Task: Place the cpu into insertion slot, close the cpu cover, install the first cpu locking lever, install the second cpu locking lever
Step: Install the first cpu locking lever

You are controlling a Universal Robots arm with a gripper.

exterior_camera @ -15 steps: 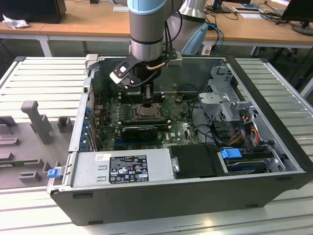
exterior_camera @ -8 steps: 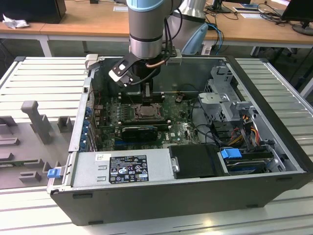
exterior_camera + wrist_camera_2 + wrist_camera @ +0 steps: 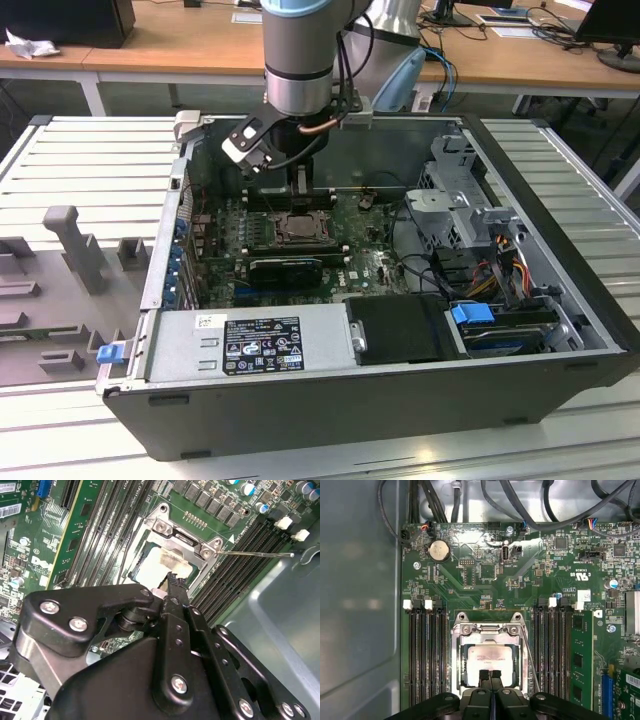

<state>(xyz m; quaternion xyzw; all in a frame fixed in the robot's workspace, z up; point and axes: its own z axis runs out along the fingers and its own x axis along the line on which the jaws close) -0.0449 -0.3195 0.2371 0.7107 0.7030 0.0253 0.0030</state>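
Note:
The cpu (image 3: pixel 490 655) lies flat in the insertion slot (image 3: pixel 297 228) of the green motherboard, its silvery top showing through the window of the cpu cover (image 3: pixel 487 630). The cover lies down over the chip. My gripper (image 3: pixel 490 676) hangs just over the socket with its two black fingers pressed together and nothing between them; in the second wrist view the fingertips (image 3: pixel 175 582) sit at the edge of the cpu (image 3: pixel 160 567). A thin metal locking lever (image 3: pixel 255 555) sticks out sideways from the socket; in the first wrist view the lever (image 3: pixel 530 655) runs along one side of the socket.
Black memory slots (image 3: pixel 427 655) flank the socket on both sides. A black ridged card (image 3: pixel 285 268) lies in front of the socket, with a grey power supply (image 3: pixel 250 345) nearer still. The drive cage and cables (image 3: pixel 465 215) fill the exterior view's right of the case.

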